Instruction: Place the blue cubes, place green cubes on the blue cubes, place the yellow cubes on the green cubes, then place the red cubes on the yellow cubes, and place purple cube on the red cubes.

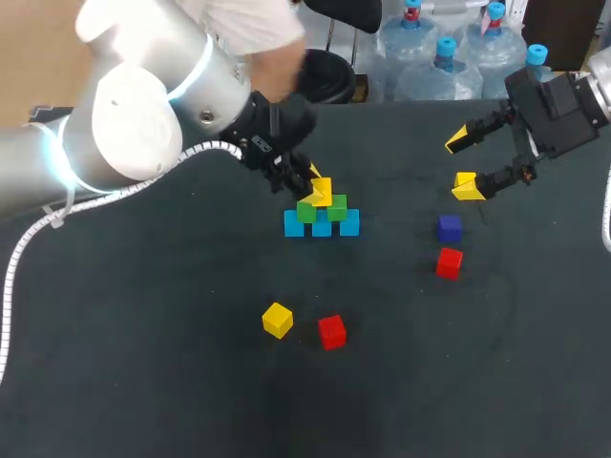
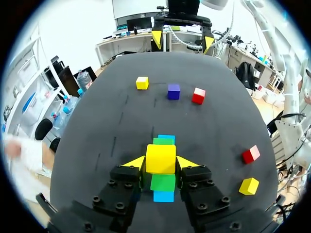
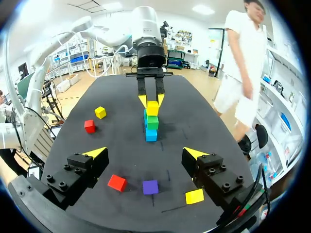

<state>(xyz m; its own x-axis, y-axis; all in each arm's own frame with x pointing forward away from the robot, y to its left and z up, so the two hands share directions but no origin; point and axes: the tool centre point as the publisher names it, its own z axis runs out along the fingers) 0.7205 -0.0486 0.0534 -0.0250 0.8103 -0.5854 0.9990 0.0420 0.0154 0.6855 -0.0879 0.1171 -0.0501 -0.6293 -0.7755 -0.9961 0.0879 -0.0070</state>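
Three blue cubes [image 1: 322, 227] lie in a row near the table's middle, with two green cubes [image 1: 336, 207] on top of them. My left gripper [image 1: 318, 184] is shut on a yellow cube [image 1: 321, 192] right at the top of the green pair; whether it rests on them I cannot tell. In the left wrist view the yellow cube [image 2: 161, 158] sits between the fingers [image 2: 135, 162], with green [image 2: 163, 182] and blue [image 2: 164, 196] below. My right gripper [image 1: 462, 166] hangs open and empty at the right, facing the stack [image 3: 151, 127].
Loose on the table are a yellow cube [image 1: 277, 320] and a red cube [image 1: 331, 331] in front of the stack. At the right lie a purple cube [image 1: 450, 227], a red cube [image 1: 449, 261] and a yellow cube [image 1: 465, 181] under my right gripper's finger.
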